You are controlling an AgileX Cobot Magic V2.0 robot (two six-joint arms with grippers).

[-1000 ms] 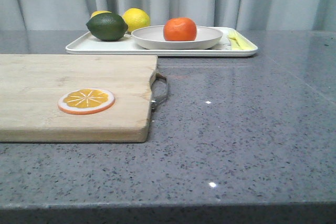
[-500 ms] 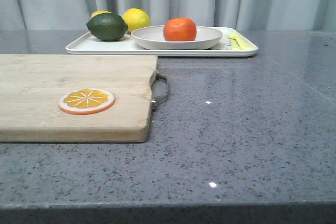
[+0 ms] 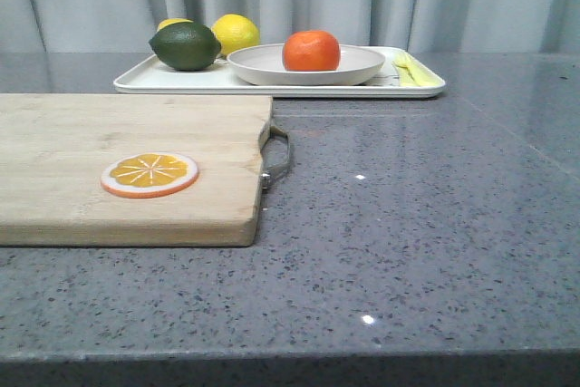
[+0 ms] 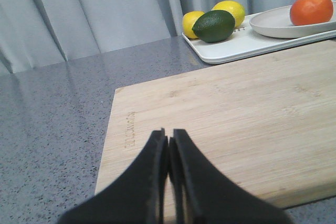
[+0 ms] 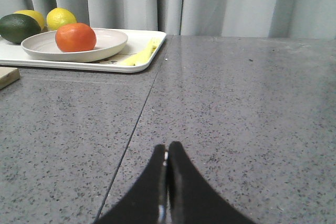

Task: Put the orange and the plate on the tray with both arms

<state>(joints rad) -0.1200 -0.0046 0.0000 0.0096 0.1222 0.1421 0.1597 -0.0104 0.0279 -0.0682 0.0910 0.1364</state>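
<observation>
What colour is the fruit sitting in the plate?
Bright orange, clearest in the front view.

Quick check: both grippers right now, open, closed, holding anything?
Left gripper: closed, holding nothing, above the cutting board.
Right gripper: closed, holding nothing, above the bare countertop.

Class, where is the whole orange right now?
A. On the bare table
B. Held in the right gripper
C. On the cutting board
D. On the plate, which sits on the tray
D: the orange rests on the plate, which sits on the tray.
</observation>
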